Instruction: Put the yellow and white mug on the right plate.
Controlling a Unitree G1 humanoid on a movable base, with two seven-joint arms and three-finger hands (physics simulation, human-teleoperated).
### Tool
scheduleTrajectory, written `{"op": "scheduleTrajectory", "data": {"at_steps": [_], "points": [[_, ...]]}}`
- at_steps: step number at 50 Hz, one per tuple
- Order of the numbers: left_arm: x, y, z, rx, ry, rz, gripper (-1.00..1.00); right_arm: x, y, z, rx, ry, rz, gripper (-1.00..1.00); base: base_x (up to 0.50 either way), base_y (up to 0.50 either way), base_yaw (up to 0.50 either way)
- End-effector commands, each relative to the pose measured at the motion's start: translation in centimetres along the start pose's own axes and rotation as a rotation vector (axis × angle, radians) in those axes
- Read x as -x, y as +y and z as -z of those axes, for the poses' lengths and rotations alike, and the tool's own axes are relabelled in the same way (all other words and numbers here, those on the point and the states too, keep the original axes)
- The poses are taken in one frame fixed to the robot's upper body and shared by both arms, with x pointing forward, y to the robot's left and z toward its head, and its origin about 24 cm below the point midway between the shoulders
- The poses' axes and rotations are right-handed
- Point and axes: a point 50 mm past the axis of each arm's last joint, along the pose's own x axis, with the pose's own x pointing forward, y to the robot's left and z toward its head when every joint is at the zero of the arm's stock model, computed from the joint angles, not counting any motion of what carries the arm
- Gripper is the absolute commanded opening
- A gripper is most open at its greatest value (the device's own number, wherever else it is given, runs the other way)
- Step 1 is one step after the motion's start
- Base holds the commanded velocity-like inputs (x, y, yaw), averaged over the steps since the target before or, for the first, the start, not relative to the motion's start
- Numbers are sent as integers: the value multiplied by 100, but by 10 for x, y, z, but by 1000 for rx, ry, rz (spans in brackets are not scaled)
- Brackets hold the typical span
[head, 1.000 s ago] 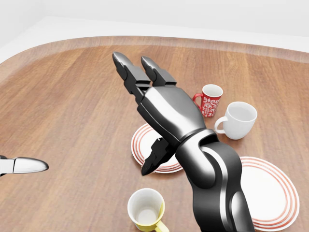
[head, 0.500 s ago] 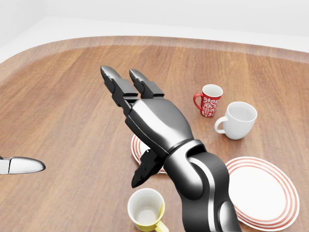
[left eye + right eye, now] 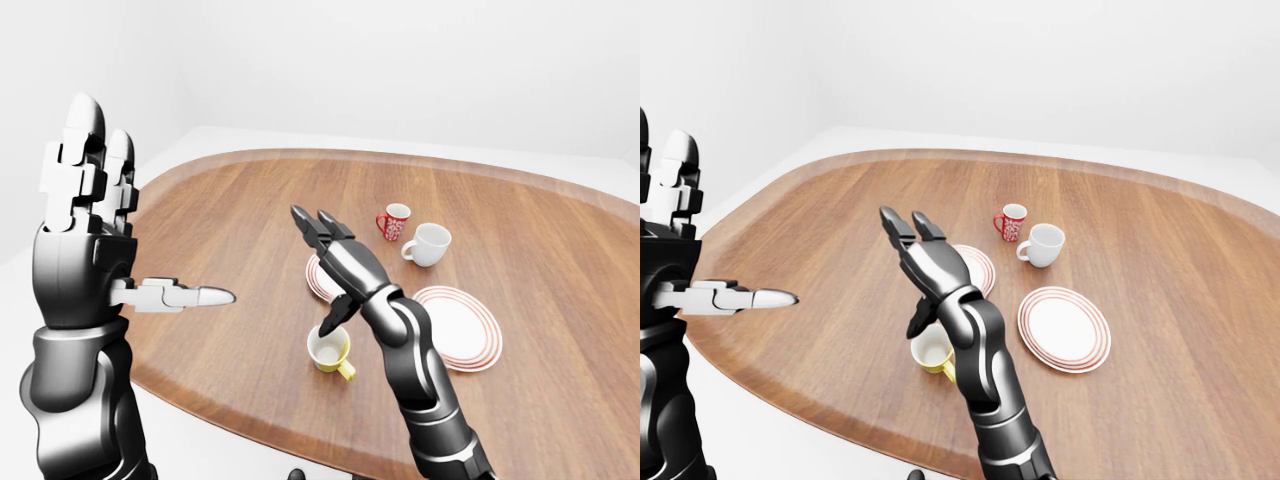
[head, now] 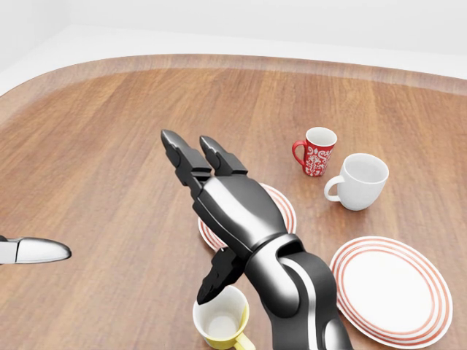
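Right hand (image 4: 219, 219) is spread above yellow and white mug (image 4: 221, 316), lower centre; fingers should be lowered around its body.

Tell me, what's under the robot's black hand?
Under the open right hand lies a red-ringed plate, partly covered. Its thumb hangs just above the yellow and white mug, which looks empty.

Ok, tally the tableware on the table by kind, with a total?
Mugs: 3 – yellow mug, red mug, white mug
Plates: 2 – left plate, right plate
Total: 5
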Motion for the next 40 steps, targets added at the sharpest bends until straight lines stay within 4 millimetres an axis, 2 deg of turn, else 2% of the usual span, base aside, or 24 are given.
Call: {"op": "scheduleTrajectory", "data": {"at_steps": [1,40], "points": [[0,-1,0,-2,-1,4,100,4,11,5,-23,20,-20,100,0,0,0],[0,-2,-2,-7,-8,11,100,9,42,36,-81,135,-68,100,0,0,0]]}}
